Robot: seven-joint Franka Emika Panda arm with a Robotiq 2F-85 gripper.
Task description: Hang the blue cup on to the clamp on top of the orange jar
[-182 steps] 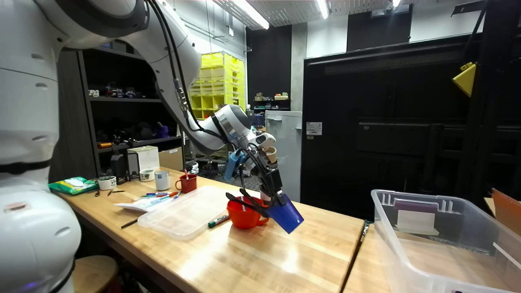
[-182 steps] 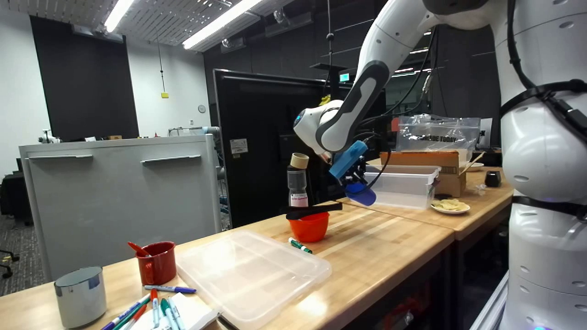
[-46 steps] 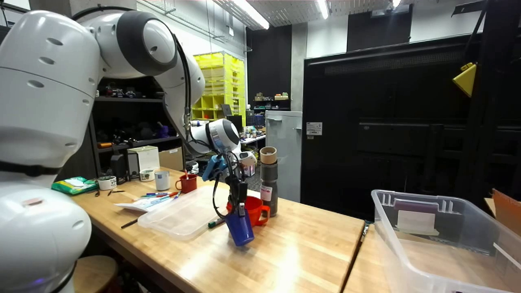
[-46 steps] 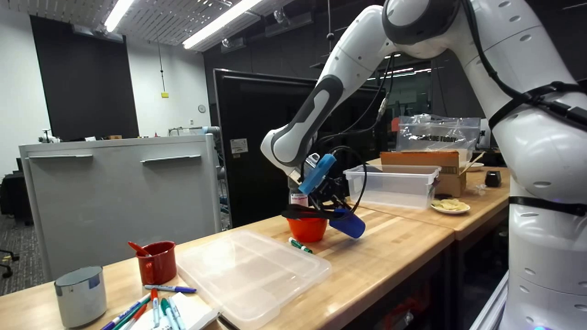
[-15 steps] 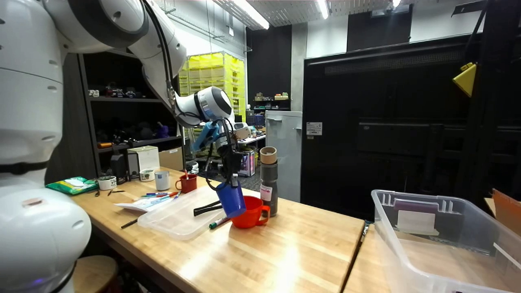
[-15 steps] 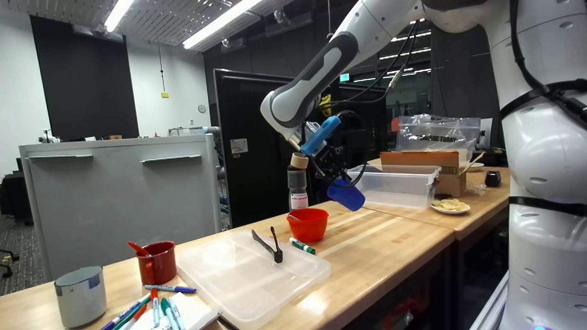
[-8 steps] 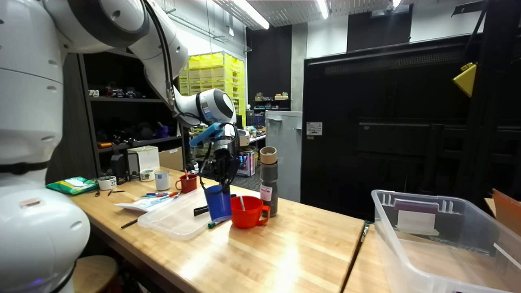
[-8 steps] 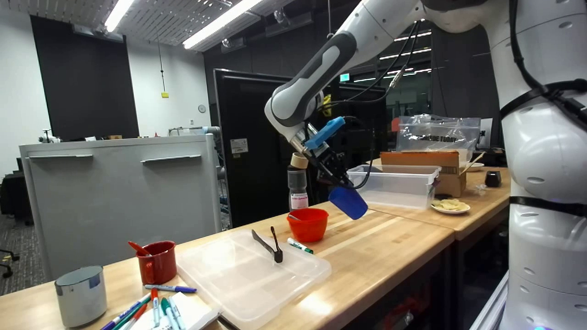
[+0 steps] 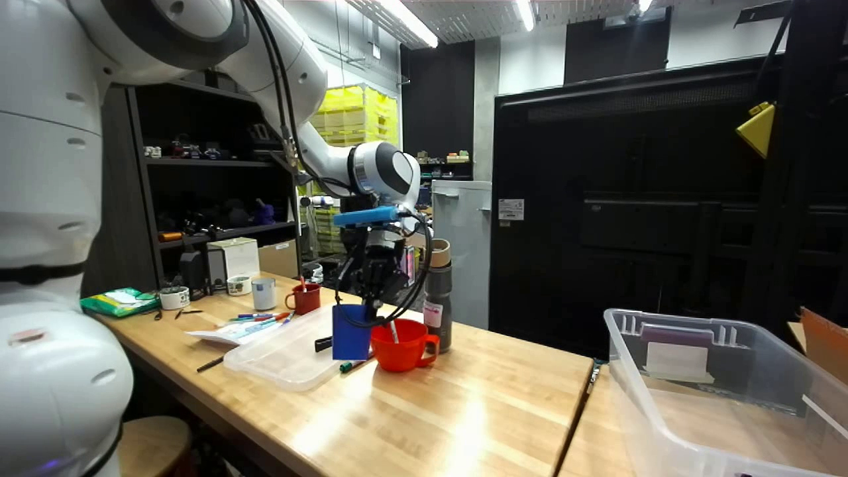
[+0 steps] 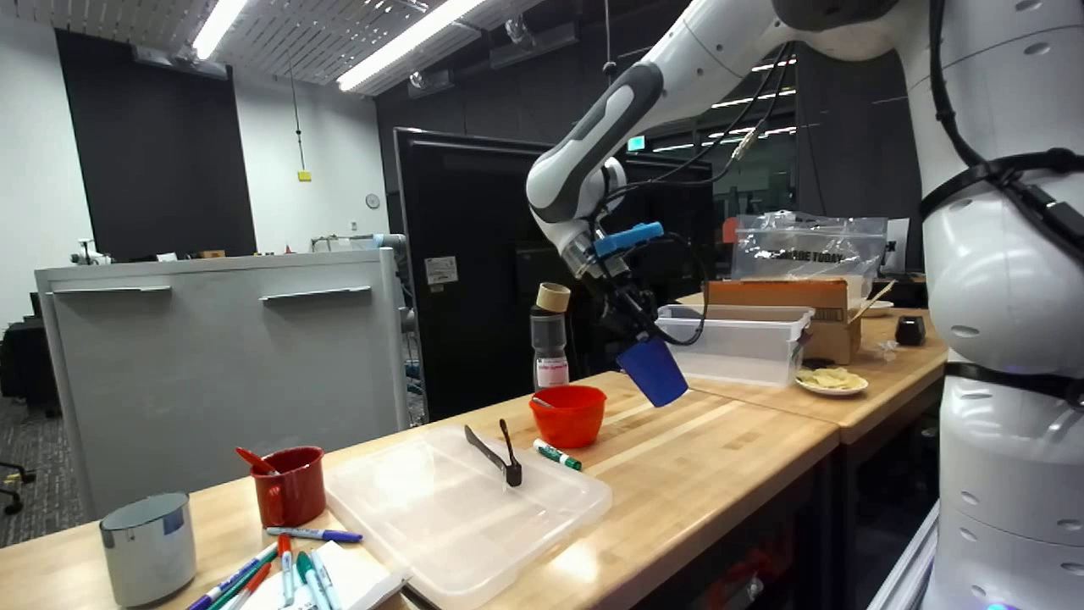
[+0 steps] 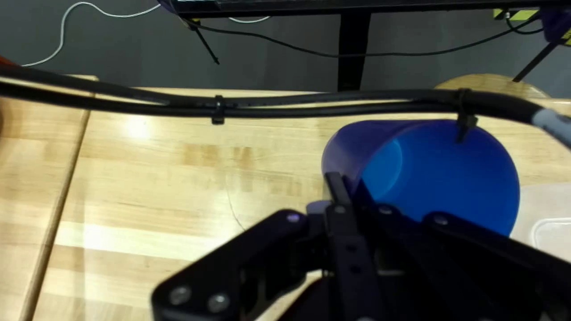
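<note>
My gripper [image 11: 348, 182] is shut on the wall of the blue cup [image 11: 450, 174], one finger inside its mouth and one outside. Both exterior views show the cup [image 9: 350, 334] [image 10: 654, 373] held in the air over the table, leaning in one of them [image 10: 654, 373], near the orange jar [image 9: 399, 346]. That jar [image 10: 570, 417] stands upright on the table with a thin pale stick [image 9: 394, 331] poking up inside it. The black clamp [image 10: 500, 457] lies on the clear plastic lid beside the jar, not on the jar. In an exterior view the cup partly hides the clamp [image 9: 323, 344].
The clear lid [image 10: 406, 517] covers much of the table. A green marker [image 10: 557, 455] lies by the jar, with a dark bottle [image 9: 437, 298] behind it. A red mug [image 10: 290, 491], a grey mug [image 10: 149, 551] and several pens stand or lie farther along. A clear bin [image 9: 636, 411] sits at the side.
Earlier the clamp lay across the jar's top; within the last few seconds it has come to lie on the lid. The held cup has risen, swung and turned since then.
</note>
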